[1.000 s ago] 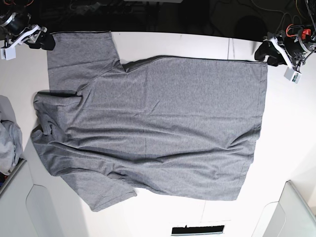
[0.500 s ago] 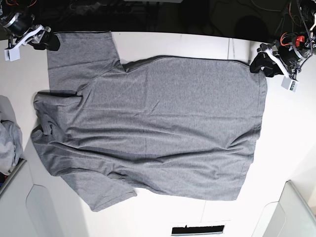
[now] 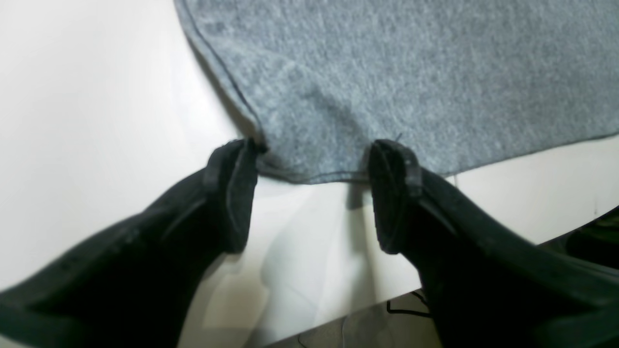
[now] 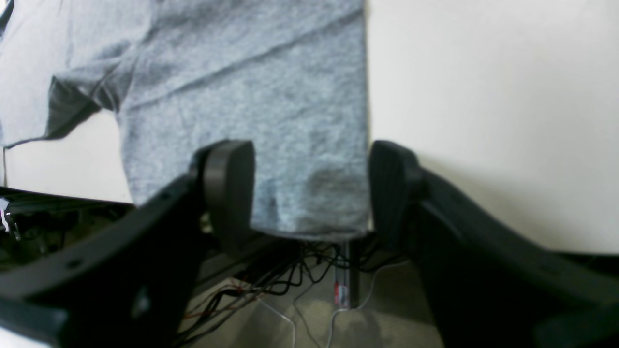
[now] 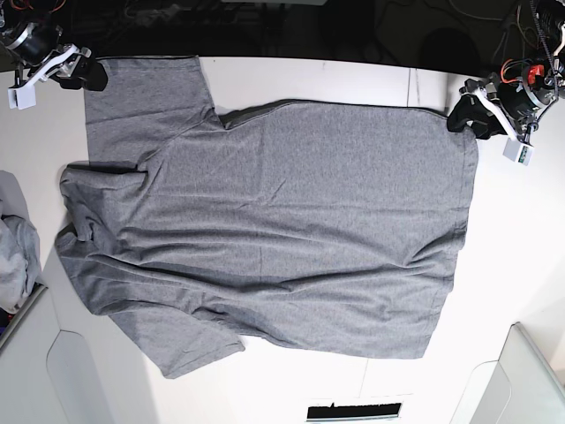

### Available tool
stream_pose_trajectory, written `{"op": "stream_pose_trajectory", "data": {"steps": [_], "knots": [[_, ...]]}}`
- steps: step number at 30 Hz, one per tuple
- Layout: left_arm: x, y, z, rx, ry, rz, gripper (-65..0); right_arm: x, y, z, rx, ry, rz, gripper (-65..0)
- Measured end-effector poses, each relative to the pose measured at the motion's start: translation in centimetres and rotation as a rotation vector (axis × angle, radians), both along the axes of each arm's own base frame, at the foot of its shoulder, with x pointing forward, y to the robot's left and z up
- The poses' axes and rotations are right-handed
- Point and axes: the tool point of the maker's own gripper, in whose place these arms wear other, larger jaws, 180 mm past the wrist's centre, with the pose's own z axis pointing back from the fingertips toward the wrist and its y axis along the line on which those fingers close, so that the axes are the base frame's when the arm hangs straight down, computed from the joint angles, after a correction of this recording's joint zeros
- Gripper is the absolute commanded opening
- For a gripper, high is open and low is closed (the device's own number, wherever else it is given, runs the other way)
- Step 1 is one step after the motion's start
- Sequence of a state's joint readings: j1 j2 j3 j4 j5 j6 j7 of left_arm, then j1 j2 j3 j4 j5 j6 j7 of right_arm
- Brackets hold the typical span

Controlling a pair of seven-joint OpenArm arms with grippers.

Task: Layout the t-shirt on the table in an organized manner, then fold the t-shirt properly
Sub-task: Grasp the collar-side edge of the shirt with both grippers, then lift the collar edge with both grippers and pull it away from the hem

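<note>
With both the left end effector point(image 3: 309, 193) and right end effector point(image 4: 309, 193) being held wide at the t-shirt point(image 5: 265, 221)'s far worktop point(image 5: 353, 75)-edge corners, only 1 layer, or none, could be pinched.

One t-shirt point(image 5: 265, 230) lies on one surface point(image 5: 309, 75). Two pincers: left pincer point(image 5: 465, 113), right pincer point(image 5: 88, 75). Two grey bins point(image 5: 530, 380).

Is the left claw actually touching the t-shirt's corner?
Not touching. In the left wrist view, the open left claw hovers above the t-shirt corner, and neither fingertip meets the hem edge.
</note>
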State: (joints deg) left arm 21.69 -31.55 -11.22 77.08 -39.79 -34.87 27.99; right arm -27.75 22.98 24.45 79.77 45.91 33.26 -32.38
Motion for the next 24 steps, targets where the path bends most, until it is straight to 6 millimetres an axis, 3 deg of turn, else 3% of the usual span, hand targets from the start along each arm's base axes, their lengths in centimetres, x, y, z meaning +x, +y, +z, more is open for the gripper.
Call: {"op": "stream_pose_trajectory", "data": {"steps": [3,5,7,11,13,19,24], "knots": [[0.1,-0.1,0.0,-0.002,-0.005,0.007,-31.9,0.0,0.1,0.0,0.001,0.001,0.002,-27.5],[0.0,-0.1,-0.2,0.002,-0.002,0.013,-39.6,-0.1,0.4,-0.1,0.006,0.004,0.009,-28.2],[-0.1,-0.2,-0.4,0.001,0.002,0.02,-49.3,-0.2,0.9,-0.2,0.015,0.008,0.02,-35.7],[-0.2,-0.4,-0.5,-0.003,0.007,0.012,-64.5,-0.6,1.8,-0.6,0.027,0.027,0.042,-57.5],[-0.4,-0.9,-0.4,-0.015,0.007,-0.021,-65.0,-0.5,2.2,-0.6,0.03,0.023,0.043,-65.0],[-0.7,-1.9,-0.1,-0.044,0.005,-0.072,-65.0,0.1,3.4,0.5,0.029,-0.003,0.058,-65.0],[-0.2,-2.0,1.1,-0.025,-0.017,-0.108,-65.0,0.4,3.9,2.9,-0.002,-0.057,0.098,-65.0]]}}
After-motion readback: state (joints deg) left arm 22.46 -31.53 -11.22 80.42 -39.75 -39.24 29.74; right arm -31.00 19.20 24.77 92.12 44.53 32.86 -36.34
